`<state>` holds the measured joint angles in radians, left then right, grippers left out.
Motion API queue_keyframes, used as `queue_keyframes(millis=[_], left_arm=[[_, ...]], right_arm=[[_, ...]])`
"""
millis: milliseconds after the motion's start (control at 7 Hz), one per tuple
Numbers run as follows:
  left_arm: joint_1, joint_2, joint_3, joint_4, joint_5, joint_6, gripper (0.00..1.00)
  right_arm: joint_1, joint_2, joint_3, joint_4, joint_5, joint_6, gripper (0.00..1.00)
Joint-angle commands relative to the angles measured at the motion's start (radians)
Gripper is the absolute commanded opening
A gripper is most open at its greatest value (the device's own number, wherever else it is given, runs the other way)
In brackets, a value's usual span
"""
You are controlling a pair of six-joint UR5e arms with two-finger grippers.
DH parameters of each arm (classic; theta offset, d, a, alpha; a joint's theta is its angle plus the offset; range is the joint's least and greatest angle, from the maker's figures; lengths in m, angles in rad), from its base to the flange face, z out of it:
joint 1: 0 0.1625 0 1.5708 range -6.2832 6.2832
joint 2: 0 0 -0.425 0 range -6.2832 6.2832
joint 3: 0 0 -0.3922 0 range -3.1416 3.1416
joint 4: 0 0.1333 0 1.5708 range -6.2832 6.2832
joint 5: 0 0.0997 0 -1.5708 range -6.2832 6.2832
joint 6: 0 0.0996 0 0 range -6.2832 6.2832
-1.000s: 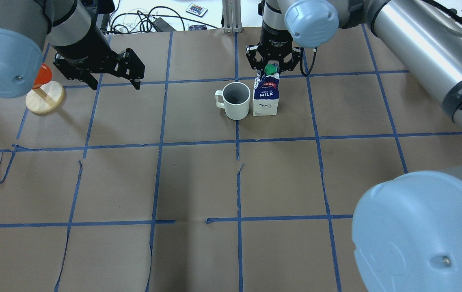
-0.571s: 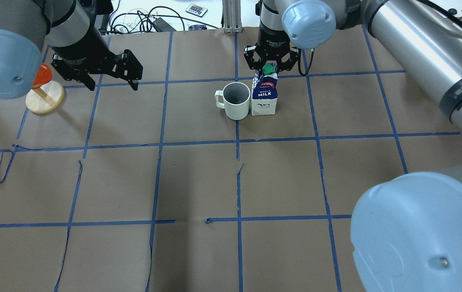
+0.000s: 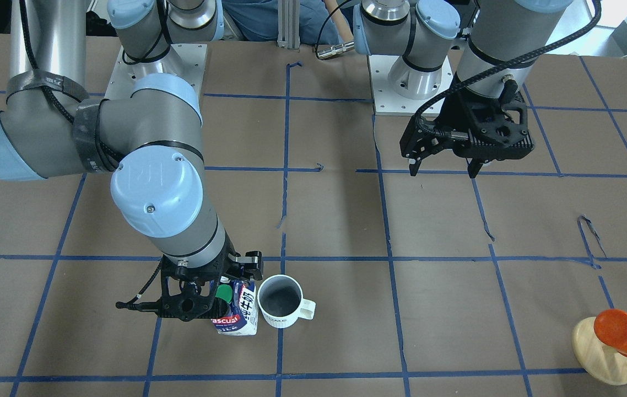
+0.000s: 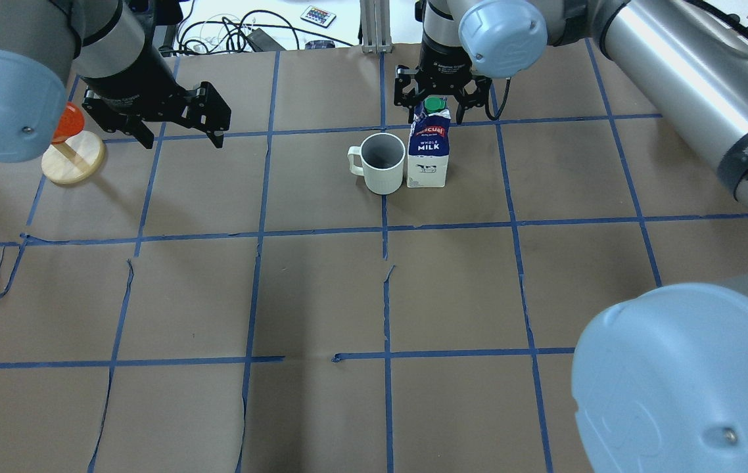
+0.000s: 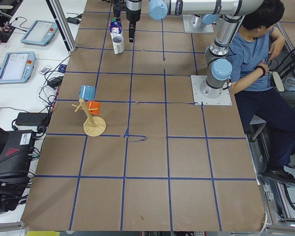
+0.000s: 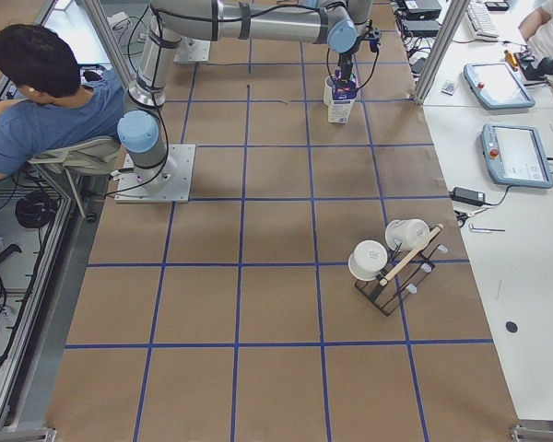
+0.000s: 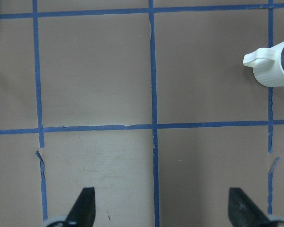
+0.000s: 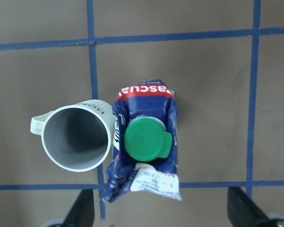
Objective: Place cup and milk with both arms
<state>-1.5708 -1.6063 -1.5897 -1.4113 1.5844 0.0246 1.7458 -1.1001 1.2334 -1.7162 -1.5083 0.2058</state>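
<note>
Milk (image 4: 428,152) stands upright on the table (image 4: 321,289), far side from my base. The cup (image 4: 382,163) is on its base right next to it, touching or as good as, can't tell which. The cup's handle points away from the carton.

My right claw (image 4: 438,105) hangs right over the carton with its fingers spread wide, one on each side of the gable and clear of it. It's got hold of nothing. From the wrist cam I'm looking straight down on the green cap (image 8: 146,139). My left claw (image 4: 183,139) is also wide open and empty, hovering over bare table well off to the cup's handle side.

Handling-wise, my guess is the carton's light and a bit squishy. The top fold already looks rumpled, so a hard squeeze would dent it. I'd take it across the two flat faces just under the gable, not by the cap, and go gentle. It's tall and narrow, so a nudge up high would probably tip it into the cup.

The cup's the opposite: stiff ceramic, heavier, likely slick glaze, and it'd chip if I clonked it. There are no ribs to help grip. I'd pinch the wall, one finger inside and one outside, on the side away from the milk, since there's no room between them.
</note>
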Motion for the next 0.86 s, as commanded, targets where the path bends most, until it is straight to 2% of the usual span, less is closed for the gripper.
queue_keyframes(millis=[0,286,429,714], left_arm=[[0.000,0.002,-0.001,0.000,0.000,0.000,1.00],[0.000,0.003,-0.001,-0.002,0.002,0.000,1.00],[0.000,0.003,-0.001,-0.002,0.000,-0.002,1.00],[0.000,0.003,-0.003,0.000,0.002,-0.005,1.00]], right_arm=[[-0.043,-0.134,0.006,0.143,-0.044,-0.066,1.00],[-0.144,-0.248,0.046,0.257,-0.061,-0.080,1.00],[-0.158,-0.303,0.096,0.260,-0.062,-0.109,1.00],[-0.176,-0.328,0.144,0.250,-0.064,-0.117,1.00]])
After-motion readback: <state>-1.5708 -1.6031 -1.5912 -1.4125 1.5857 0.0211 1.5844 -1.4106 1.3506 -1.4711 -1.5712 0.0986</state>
